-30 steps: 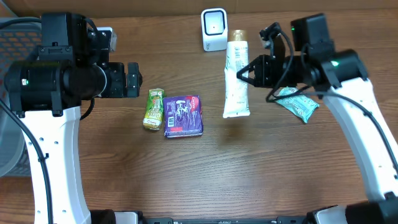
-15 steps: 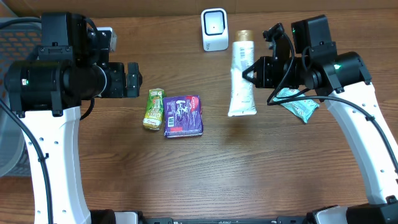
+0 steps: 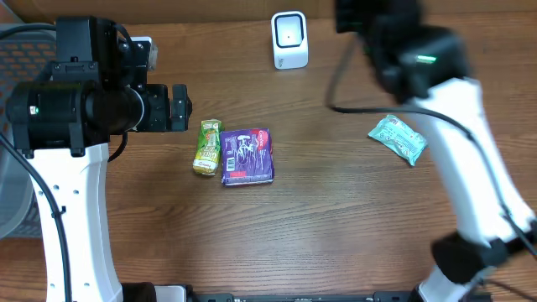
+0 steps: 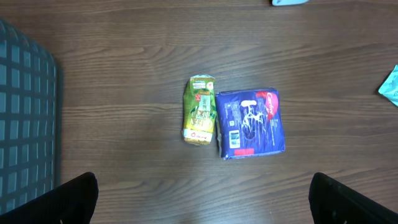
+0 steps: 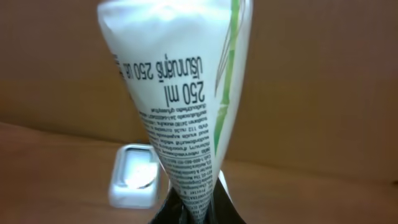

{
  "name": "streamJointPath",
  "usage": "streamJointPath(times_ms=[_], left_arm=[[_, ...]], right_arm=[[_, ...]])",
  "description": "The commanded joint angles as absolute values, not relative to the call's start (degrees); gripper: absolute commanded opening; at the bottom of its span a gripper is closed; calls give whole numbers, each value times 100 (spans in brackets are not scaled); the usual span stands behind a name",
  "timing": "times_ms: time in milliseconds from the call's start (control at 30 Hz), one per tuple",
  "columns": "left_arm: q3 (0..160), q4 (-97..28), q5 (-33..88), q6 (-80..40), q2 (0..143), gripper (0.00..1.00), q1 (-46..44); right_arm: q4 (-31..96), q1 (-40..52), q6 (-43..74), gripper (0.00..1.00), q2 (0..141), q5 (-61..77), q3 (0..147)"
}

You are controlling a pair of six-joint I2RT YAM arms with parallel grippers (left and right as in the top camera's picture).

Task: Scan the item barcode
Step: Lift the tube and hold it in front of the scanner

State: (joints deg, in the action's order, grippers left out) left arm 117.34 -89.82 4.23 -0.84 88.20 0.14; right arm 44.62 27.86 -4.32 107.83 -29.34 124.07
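Right gripper (image 5: 194, 210) clamped on the tube (image 5: 180, 93): likely light, soft-walled, slick, so best held mid-body, clear of the barcode.

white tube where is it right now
The white tube fills the right wrist view, pinched in the jaws of the right gripper, held up with the white scanner behind it at lower left. The overhead view does not show it.
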Motion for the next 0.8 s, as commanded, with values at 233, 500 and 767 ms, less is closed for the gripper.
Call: streamJointPath(times_ms=[233,500,767], left_arm=[[11775,-8973,405,43,8840,100,38],[11775,-8973,405,43,8840,100,38],[11775,-8973,405,43,8840,100,38]], right_arm=[[1793,2991,-3553,4,12899,-5439,12403],[1050,2987,-4877,4,13926,-5391,12403],[217,2989,-5640,4,14595,-5113,12403]])
